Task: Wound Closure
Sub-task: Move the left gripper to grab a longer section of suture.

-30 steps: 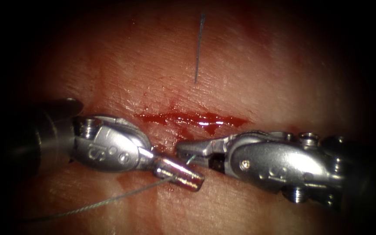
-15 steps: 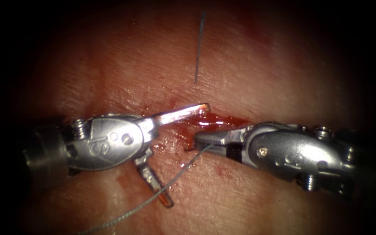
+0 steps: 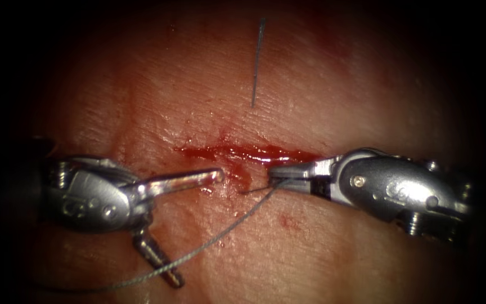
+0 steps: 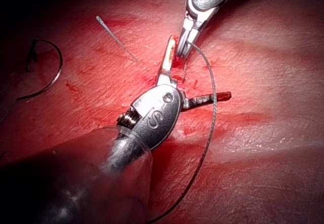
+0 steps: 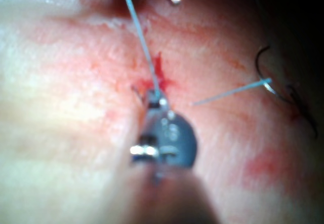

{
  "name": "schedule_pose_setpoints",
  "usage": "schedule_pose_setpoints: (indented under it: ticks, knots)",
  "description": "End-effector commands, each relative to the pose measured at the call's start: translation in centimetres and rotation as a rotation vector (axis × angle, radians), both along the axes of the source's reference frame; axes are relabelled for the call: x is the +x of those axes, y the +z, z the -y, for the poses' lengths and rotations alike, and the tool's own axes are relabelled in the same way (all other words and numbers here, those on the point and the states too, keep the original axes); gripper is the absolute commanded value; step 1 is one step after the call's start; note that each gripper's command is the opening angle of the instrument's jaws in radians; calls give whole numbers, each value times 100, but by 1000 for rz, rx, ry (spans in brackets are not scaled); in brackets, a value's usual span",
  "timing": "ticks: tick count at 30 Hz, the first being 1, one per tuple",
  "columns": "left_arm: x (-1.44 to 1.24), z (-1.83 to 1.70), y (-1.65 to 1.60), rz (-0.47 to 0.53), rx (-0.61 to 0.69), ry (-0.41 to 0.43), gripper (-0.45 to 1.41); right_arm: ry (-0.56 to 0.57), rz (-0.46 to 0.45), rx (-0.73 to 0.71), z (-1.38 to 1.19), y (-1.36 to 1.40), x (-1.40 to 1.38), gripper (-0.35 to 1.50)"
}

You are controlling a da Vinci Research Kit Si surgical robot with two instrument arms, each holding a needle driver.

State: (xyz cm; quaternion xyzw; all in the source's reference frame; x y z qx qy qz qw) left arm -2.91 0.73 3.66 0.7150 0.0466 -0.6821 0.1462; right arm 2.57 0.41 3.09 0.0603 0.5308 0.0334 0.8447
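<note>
The cut [image 3: 248, 152] runs across the tissue, wet with red fluid. My right tool [image 3: 277, 170] sits just below the cut's right half, jaws shut on the thread [image 3: 215, 242], which trails down and left across the tissue. My left tool [image 3: 198, 227] is at the lower left with its jaws wide open and nothing in them; one jaw points at the cut, the other points down across the thread. In the left wrist view the curved needle [image 4: 53, 69] lies on the tissue, well away from both tools, held by neither. The right wrist view shows the needle [image 5: 259, 64] too.
The thread's short straight tail comes out of the tissue above the cut. A small red spot [image 3: 288, 221] marks the tissue below the cut.
My left tool's jaws opened and let go of the thread, then the tool drew back to the left. My right tool moved right and slightly up, keeping its hold on the thread.
</note>
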Motion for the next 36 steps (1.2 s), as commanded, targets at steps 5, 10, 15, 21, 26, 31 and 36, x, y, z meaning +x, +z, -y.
schedule_pose_setpoints:
  ticks: [5, 10, 15, 21, 26, 31, 36]
  knots:
    - [-9, 8, 9, 31, -16, 38, 83, 3, -5, 8, -10, 5, 1, -35]
    - [-2, 10, -7, 59, -35, 59, 78, 1, -9, 6, -11, 7, -4, -35]
    - [1, 4, -12, 67, -52, 32, 76, 1, -4, 3, -11, 9, -8, -35]
    - [4, 2, -10, 78, -76, 30, 64, 2, -3, 3, -11, 9, -9, -35]
    - [17, 1, -7, 75, -92, 37, 48, 1, -4, 3, -11, 9, -12, -35]
    - [19, 1, -7, 76, -96, 40, 24, 4, -1, 2, -12, 10, -11, -35]
    - [19, 3, -8, 51, -55, 48, -45, 3, -2, 2, -10, 8, -10, -35]
